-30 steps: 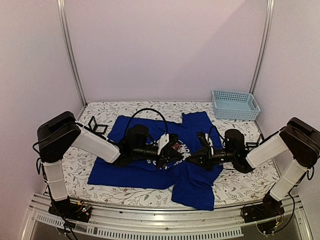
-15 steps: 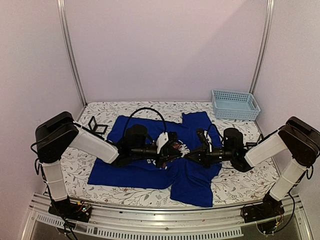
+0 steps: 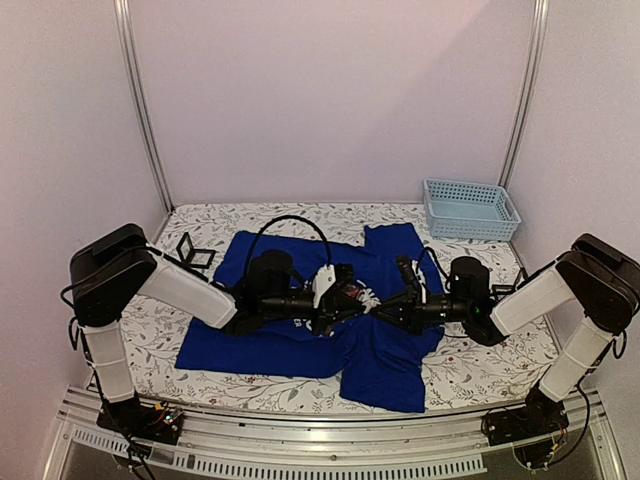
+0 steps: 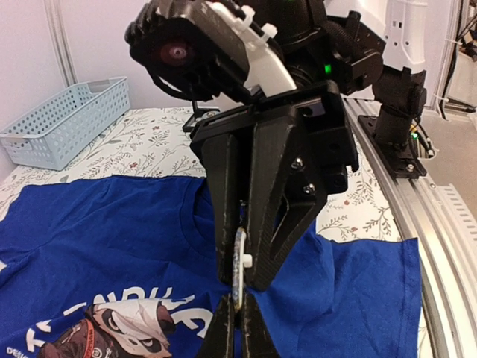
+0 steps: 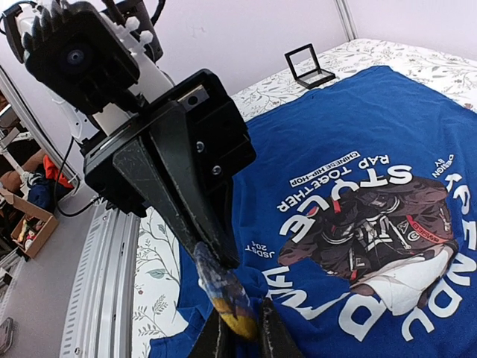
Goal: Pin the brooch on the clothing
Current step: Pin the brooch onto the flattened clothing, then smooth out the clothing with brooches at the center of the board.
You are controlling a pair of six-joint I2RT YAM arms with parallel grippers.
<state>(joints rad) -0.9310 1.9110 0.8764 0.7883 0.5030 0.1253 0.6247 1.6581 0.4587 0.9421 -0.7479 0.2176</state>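
Royal-blue T-shirt (image 3: 270, 340) lies spread mid-table, panda print up, with bare floral tabletop (image 3: 450, 372) open on both flanks and a small black box (image 3: 196, 250) off its left rear corner. Left gripper (image 4: 237, 328) is clenched on the brooch (image 5: 227, 297) over the print. Right gripper (image 5: 240, 337), about as high as a second ago, flanks it, jaws narrowly parted, grip unclear. Pale-blue basket (image 3: 470, 210) sits rear right.

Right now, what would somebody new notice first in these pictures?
The left gripper and right gripper meet tip to tip, a small brooch between them. Beneath lies a blue printed T-shirt; a pale blue basket sits at the far right corner.
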